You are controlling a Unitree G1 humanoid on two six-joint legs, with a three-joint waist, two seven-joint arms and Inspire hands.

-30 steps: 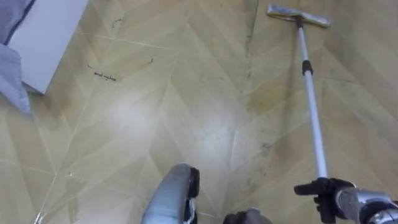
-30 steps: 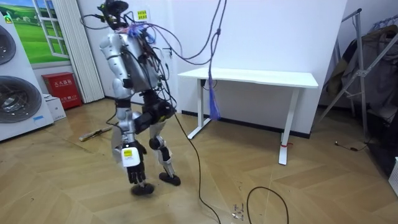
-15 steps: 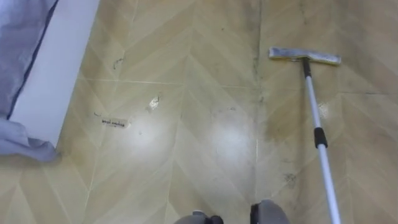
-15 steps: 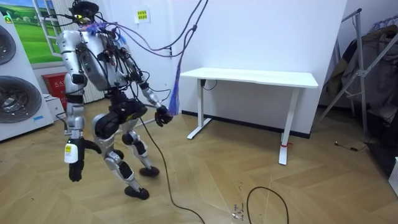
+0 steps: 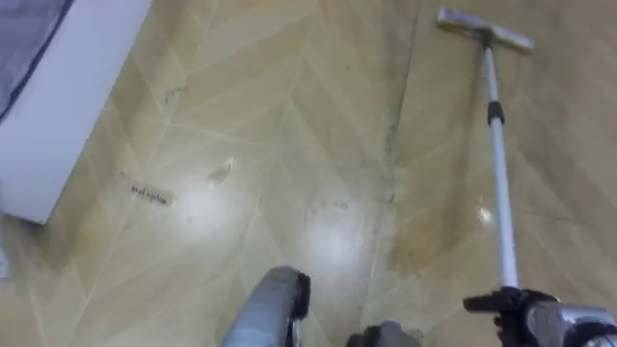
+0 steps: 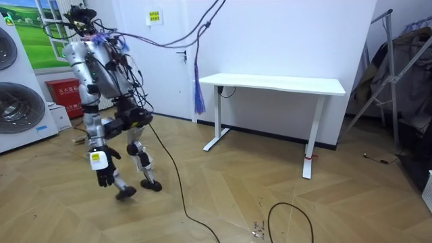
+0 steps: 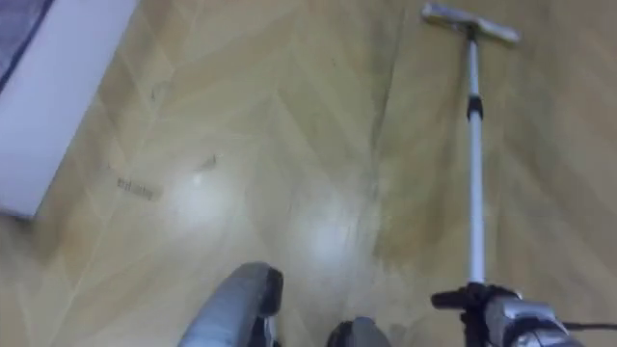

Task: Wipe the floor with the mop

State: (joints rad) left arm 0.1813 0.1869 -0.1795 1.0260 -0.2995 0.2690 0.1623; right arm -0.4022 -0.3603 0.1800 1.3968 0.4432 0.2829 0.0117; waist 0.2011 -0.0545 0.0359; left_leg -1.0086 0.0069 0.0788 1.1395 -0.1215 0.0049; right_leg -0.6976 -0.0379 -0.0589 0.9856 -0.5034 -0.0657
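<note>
The mop lies out ahead of me on the wooden floor. Its flat grey head point(image 5: 485, 29) is at the upper right, and the white pole point(image 5: 499, 183) runs down from it to my right hand point(image 5: 513, 306). That hand's dark fingers are curled round the pole's lower end, also seen in the right eye view as right hand point(image 7: 474, 301) on pole point(image 7: 473, 164). In the room view I stand mid-stride near the washing machines, and my left hand point(image 6: 104, 177) hangs low beside my leg with relaxed fingers, holding nothing.
A white cabinet base point(image 5: 67, 96) with grey-blue cloth point(image 5: 29, 29) on it fills the upper left. A dark stain streak point(image 5: 393, 164) and small marks point(image 5: 149, 196) lie on the floor. The room view holds washing machines point(image 6: 20, 88), a red box point(image 6: 64, 91) and a white desk point(image 6: 270, 84).
I have stepped towards the room view's left, nearer the washing machines, and the eye views shifted with me. My right hand on the pole shows again at the lower right.
</note>
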